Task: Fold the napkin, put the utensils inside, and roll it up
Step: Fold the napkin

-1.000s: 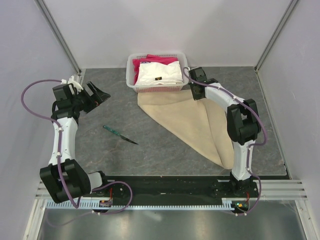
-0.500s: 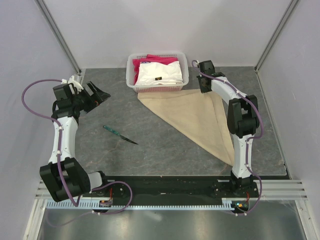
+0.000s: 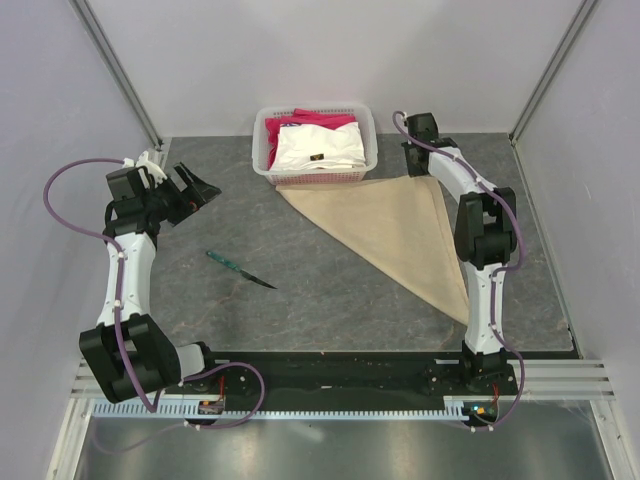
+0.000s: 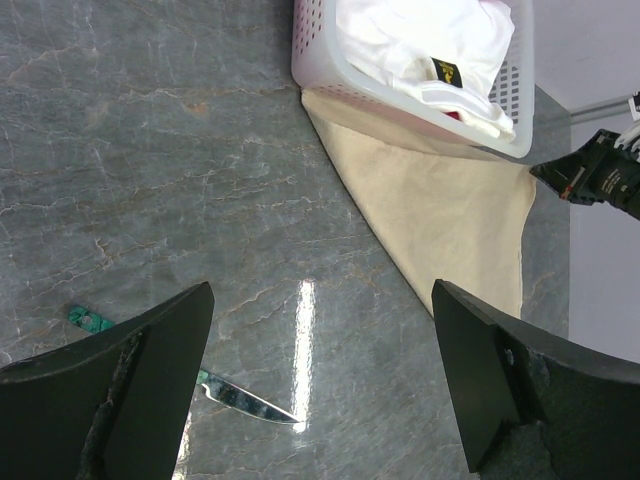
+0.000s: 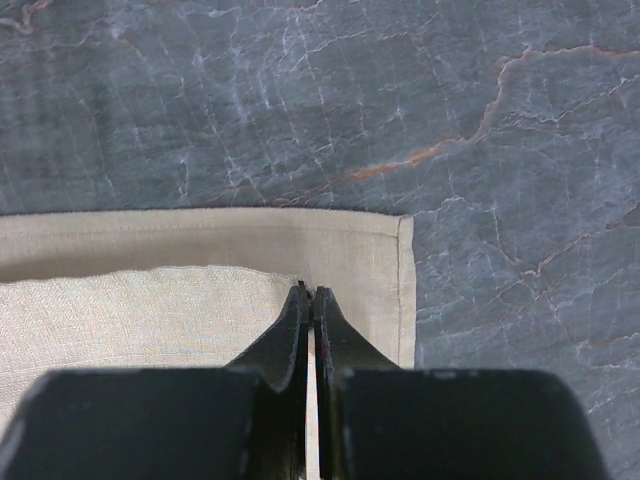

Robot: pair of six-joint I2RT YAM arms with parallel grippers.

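The napkin lies folded in a triangle on the desk, its upper-layer corner pinched by the right tool; edges should be aligned before release. The left tool is held wide, empty

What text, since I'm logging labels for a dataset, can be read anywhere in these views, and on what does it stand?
No readable text in any view.
On the white folded cloth in the white plastic basket, a small black tag with a yellow mark: too small and blurred to read.
On the tan-beige cloth napkin and the teal-handled knife: no print visible.
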